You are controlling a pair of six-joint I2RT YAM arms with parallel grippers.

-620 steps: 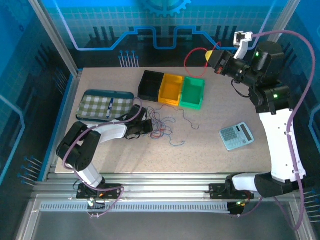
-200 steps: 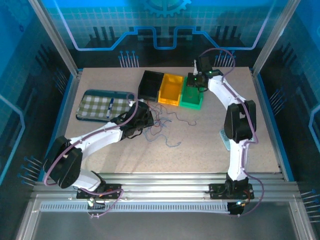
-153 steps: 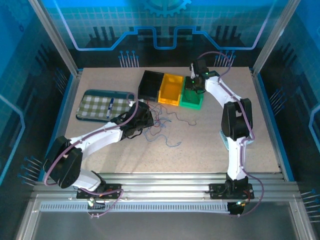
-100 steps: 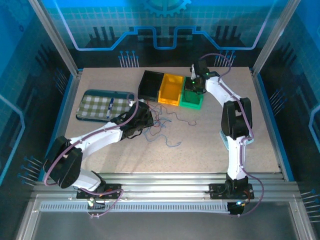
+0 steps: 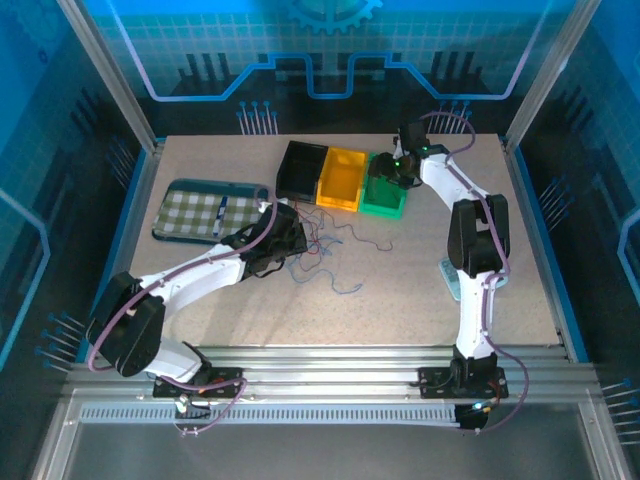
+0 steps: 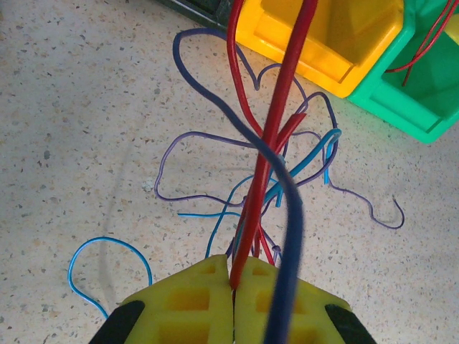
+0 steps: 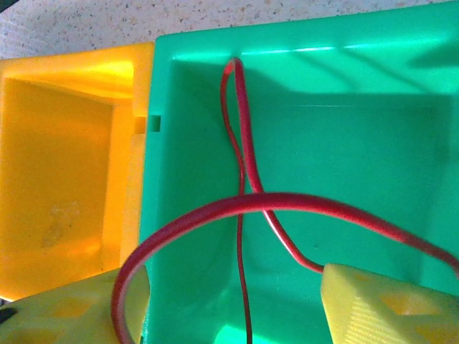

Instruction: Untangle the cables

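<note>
One red cable [image 6: 275, 132] clamped in L claw [image 6: 234, 279] — R claw [image 7: 229, 308] apart over green bin [image 7: 344, 179].

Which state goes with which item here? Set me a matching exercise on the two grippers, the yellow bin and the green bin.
Items:
1. left gripper
2. right gripper
3. yellow bin
4. green bin

States:
A. has a red wire loop lying in it
B. empty
C. shut on a red cable
D. open, fingers wide apart

Pairs: 1-C, 2-D, 3-B, 4-A
</note>
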